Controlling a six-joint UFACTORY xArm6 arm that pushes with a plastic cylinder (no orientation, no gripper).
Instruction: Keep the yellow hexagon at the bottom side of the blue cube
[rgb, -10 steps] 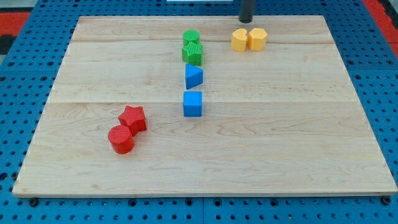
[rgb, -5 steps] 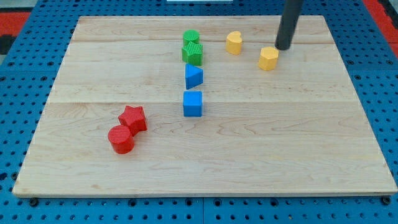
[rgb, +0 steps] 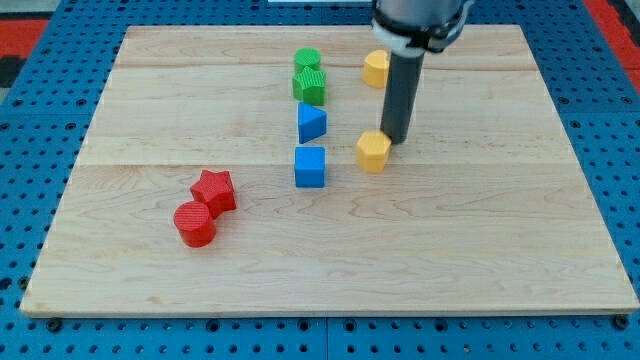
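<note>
The yellow hexagon (rgb: 373, 152) lies on the wooden board, to the right of the blue cube (rgb: 310, 166) and slightly higher in the view, with a small gap between them. My tip (rgb: 396, 139) touches the hexagon's upper right side. The rod rises from there toward the view's top.
A blue triangular block (rgb: 312, 123) sits just above the blue cube. Two green blocks (rgb: 309, 78) are stacked in line above that. A second yellow block (rgb: 376, 68) is near the view's top, partly behind the rod. A red star (rgb: 214, 190) and a red cylinder (rgb: 195, 224) sit at the lower left.
My tip has moved down and left, pushing the yellow hexagon from the upper right toward the blue cube. The other yellow block stayed near the top.
</note>
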